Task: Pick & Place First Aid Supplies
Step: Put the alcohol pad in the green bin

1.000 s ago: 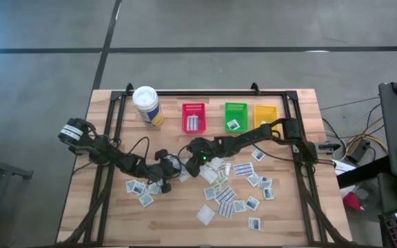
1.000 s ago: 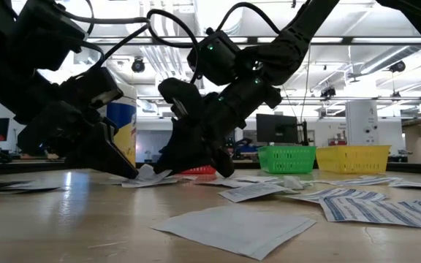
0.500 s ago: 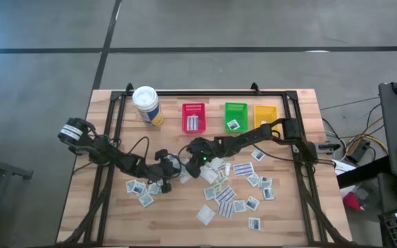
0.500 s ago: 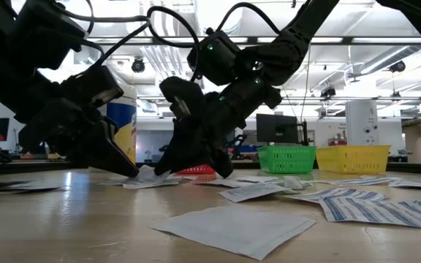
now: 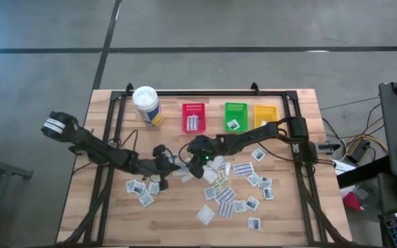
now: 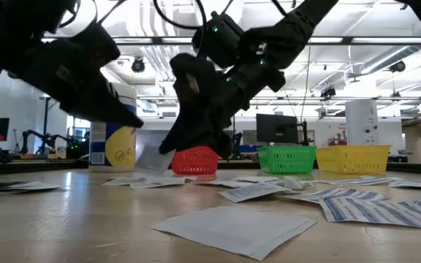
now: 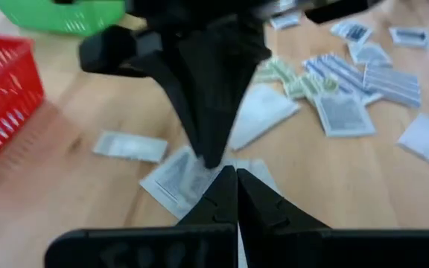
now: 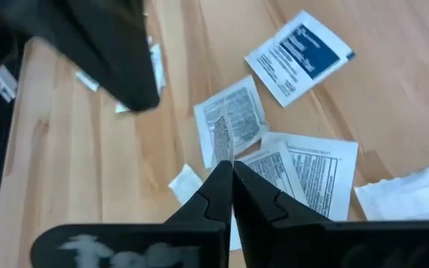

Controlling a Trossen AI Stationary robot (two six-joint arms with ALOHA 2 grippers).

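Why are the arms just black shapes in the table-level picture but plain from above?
Low view: bright ceiling lights behind the left gripper and right gripper backlight them into silhouettes, though the white packet the right one holds catches light. High view: light falls evenly from above, leaving only faint shadows on the table.

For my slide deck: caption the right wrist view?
Right gripper pinching a thin packet edge-on above scattered packets on the wooden table.
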